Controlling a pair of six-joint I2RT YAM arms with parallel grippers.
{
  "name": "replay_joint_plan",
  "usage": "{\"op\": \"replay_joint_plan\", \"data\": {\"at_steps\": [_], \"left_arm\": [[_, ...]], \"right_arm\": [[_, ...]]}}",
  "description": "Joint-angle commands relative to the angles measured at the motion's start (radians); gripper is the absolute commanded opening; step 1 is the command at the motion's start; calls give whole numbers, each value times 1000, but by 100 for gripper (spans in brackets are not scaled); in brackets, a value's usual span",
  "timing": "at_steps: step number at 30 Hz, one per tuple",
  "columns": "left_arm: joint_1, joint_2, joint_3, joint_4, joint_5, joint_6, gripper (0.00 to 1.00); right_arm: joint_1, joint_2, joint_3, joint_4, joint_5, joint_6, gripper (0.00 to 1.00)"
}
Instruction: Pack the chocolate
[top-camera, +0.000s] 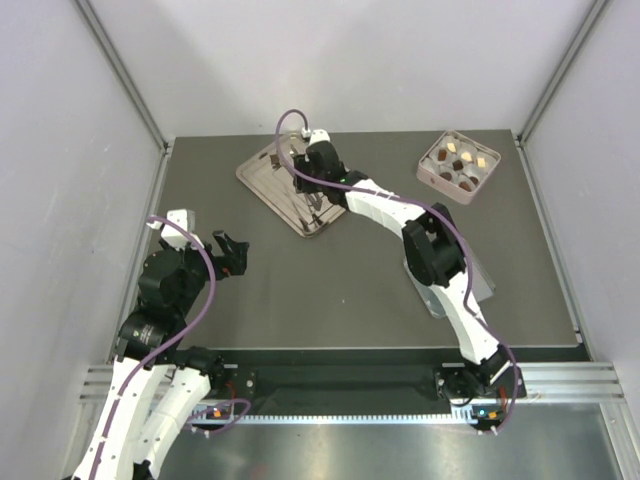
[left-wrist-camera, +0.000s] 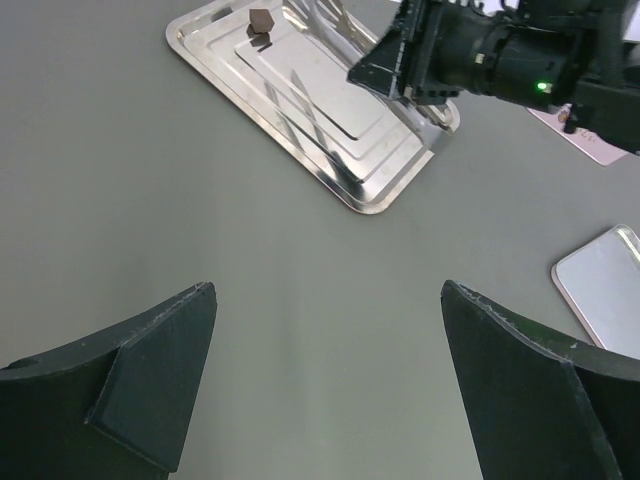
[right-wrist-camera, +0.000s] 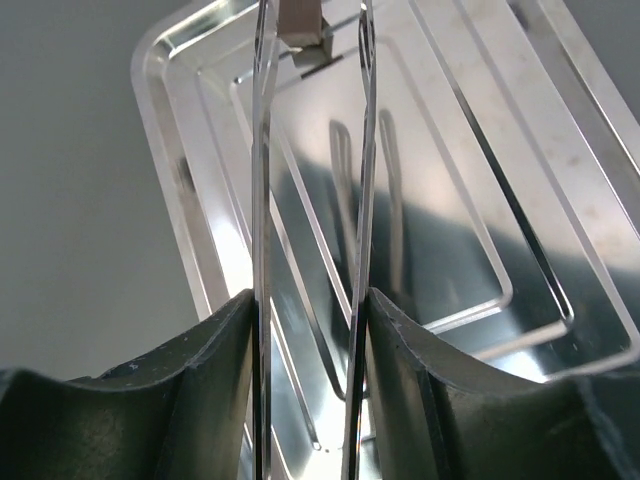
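One dark brown chocolate (right-wrist-camera: 299, 18) lies at the far end of the silver tray (top-camera: 262, 187), also seen as a small cube (left-wrist-camera: 261, 18) in the left wrist view. My right gripper (right-wrist-camera: 310, 300) is shut on thin metal tongs (right-wrist-camera: 264, 150). Their two blades reach out on either side of that piece, with a gap still between them. In the top view the right gripper (top-camera: 318, 163) hangs over the tray. More chocolate pieces, brown and cream, sit in the pink box (top-camera: 428, 172) at the back right. My left gripper (left-wrist-camera: 328, 290) is open and holds nothing, high over the bare table on the left (top-camera: 232, 252).
A flat pale lid with a shiny rim (left-wrist-camera: 603, 297) lies on the table to the right, partly under the right arm (top-camera: 440, 255). Grey walls stand round the dark table on the left, back and right.
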Motion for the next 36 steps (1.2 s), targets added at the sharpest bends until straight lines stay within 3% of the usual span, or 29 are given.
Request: {"op": "replay_joint_plan", "data": {"at_steps": [1,36], "left_arm": [[4,-5,-6,66,0,-2,99],[4,0,-6,66,0,-4,99]], "right_arm": [[31,48,116,55,5,9,46],[45,265,296,90,37,87,47]]}}
